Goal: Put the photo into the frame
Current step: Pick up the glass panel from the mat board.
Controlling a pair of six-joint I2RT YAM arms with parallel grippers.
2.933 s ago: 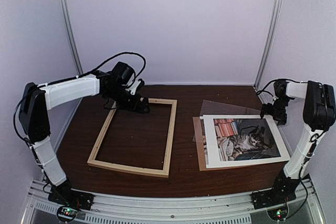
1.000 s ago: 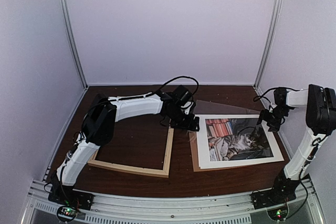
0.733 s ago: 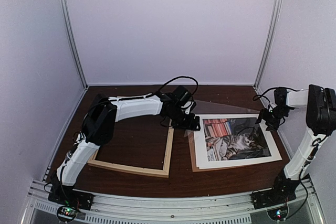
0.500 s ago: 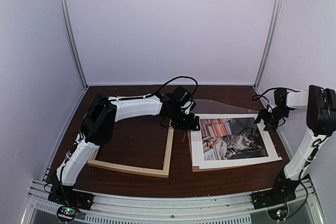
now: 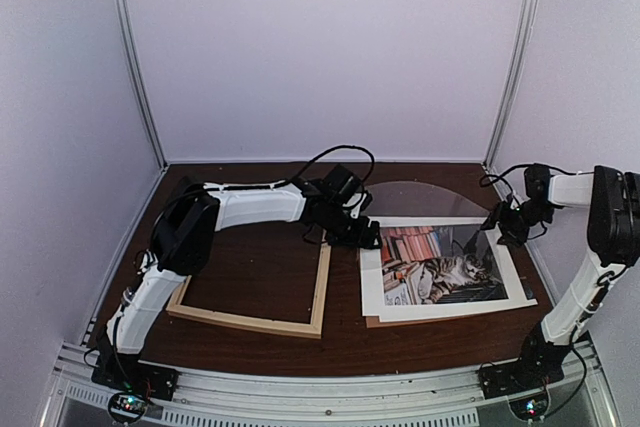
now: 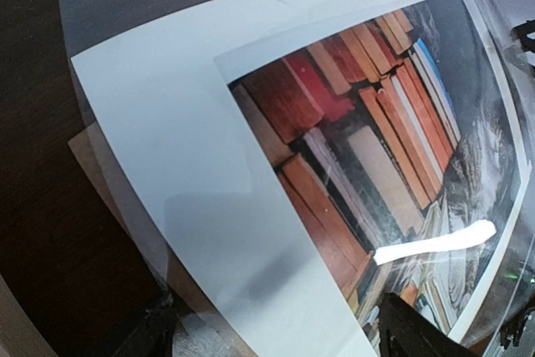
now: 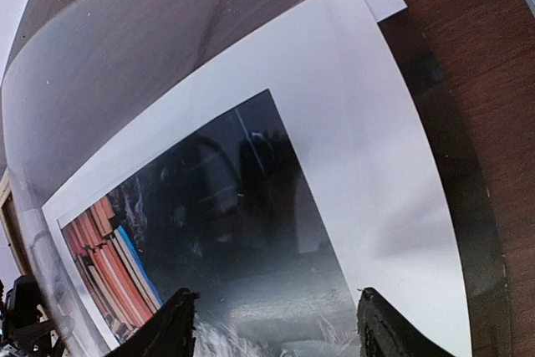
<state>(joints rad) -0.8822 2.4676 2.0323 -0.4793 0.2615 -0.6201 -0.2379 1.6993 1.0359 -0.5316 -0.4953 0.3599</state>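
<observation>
1. The photo (image 5: 438,267) lies face up on the right half of the dark wooden surface (image 5: 340,349), its cat and red-orange books showing inside a wide white border.
2. A brown backing board (image 5: 374,321) sits under it, peeking out along the near and left edges.
3. A clear sheet (image 5: 420,197) lies over the photo and bows upward in an arc on the far side, between the two arms.
4. The frame (image 5: 245,321) lies flat on the left half of the surface, just beside the photo's left edge, with bare wood showing inside it.
5. The left gripper (image 5: 366,238) reaches across the frame's far right corner to the photo's far left corner. In the left wrist view its fingers (image 6: 155,336) stand wide apart and released, with the white border and the sheet between them.
6. The right gripper (image 5: 497,232) hangs at the photo's far right edge. Its fingers (image 7: 180,323) are spread apart above the print, with nothing visibly clamped.
7. Whether either gripper presses on the clear sheet cannot be told.
</observation>
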